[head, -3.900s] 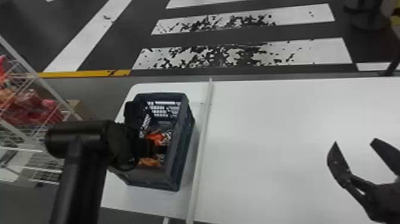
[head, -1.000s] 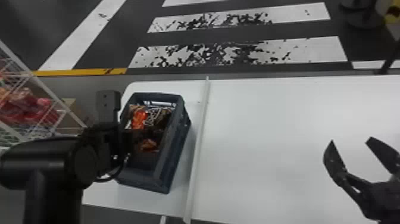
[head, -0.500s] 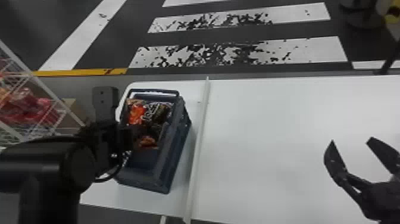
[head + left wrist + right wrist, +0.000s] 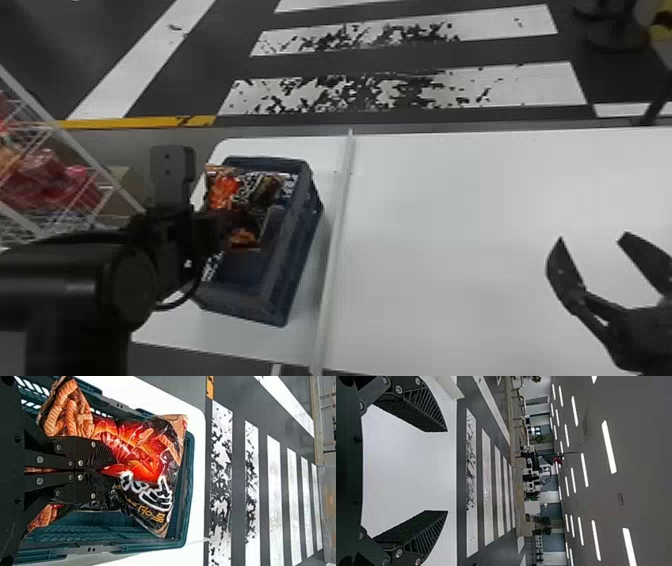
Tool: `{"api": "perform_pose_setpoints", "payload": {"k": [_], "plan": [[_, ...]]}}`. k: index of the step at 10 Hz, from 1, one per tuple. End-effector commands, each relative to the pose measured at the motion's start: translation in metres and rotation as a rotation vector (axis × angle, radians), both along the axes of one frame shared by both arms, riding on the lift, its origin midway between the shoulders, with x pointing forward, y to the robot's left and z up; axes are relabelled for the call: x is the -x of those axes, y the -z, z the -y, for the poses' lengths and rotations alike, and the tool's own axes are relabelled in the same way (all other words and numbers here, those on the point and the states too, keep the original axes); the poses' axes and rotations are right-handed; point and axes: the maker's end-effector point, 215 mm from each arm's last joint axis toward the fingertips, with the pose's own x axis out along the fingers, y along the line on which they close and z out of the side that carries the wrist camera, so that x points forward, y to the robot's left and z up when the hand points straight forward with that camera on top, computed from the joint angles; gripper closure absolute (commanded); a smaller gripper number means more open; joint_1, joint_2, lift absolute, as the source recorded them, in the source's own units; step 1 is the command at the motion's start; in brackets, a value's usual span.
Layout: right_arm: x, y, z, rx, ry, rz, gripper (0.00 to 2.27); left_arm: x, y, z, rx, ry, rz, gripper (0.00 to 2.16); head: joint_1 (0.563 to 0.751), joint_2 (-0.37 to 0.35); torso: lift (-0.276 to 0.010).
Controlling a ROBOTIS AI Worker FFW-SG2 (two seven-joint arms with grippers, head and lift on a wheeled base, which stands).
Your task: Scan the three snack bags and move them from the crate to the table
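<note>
In the head view my left gripper [image 4: 220, 227] is at the left, over the dark blue crate [image 4: 292, 260], against a snack bag [image 4: 223, 192] in black, red and orange. The left wrist view has my left gripper [image 4: 97, 470] shut on that snack bag [image 4: 138, 455], its fingers pinching the middle; the bag lies above the crate [image 4: 189, 490] with its far end spread out. Whether other bags lie below it, I cannot tell. My right gripper [image 4: 595, 237] stands open over the table's right part [image 4: 450, 240], and the right wrist view has the same gripper [image 4: 447, 471] with nothing between its fingertips.
A pale raised strip [image 4: 336, 250] runs across the white table just right of the crate. At the far left stands a white wire rack [image 4: 75, 145] with red packages. Striped floor lies beyond the table's far edge.
The left gripper has come up and a little left from low in the crate, raising the bag with it. The crate shows more of its inside near the front. The right arm has kept still.
</note>
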Motion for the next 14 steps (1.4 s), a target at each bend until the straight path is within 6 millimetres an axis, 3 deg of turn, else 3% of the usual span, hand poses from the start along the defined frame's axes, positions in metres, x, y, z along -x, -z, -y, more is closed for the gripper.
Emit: {"api": "perform_pose_setpoints", "payload": {"k": [1,4,6,9,12,14], "plan": [[0.001,0.000,0.000,-0.001,0.000,0.000,0.17,0.004,-0.019,0.009,0.003,0.022,0.040,1.63,0.695,0.247,-0.062],[0.000,-0.006,-0.001,-0.002,0.000,0.011,0.17,0.016,-0.055,0.052,0.094,0.119,0.105,1.63,0.695,0.213,-0.062],[-0.004,-0.018,0.003,-0.005,0.012,0.034,0.17,0.019,-0.058,0.092,0.165,0.202,0.113,1.63,0.695,0.181,-0.062],[-0.018,-0.035,0.023,-0.006,0.066,0.070,0.17,0.026,-0.035,0.198,0.349,0.438,0.071,1.63,0.695,0.060,-0.062],[-0.030,-0.048,0.038,-0.012,0.098,0.089,0.17,0.036,-0.001,0.286,0.463,0.647,0.005,1.61,0.695,-0.126,-0.062],[-0.036,-0.055,0.039,-0.019,0.100,0.097,0.17,0.039,0.018,0.337,0.541,0.749,0.030,1.61,0.695,-0.199,-0.062]]}}
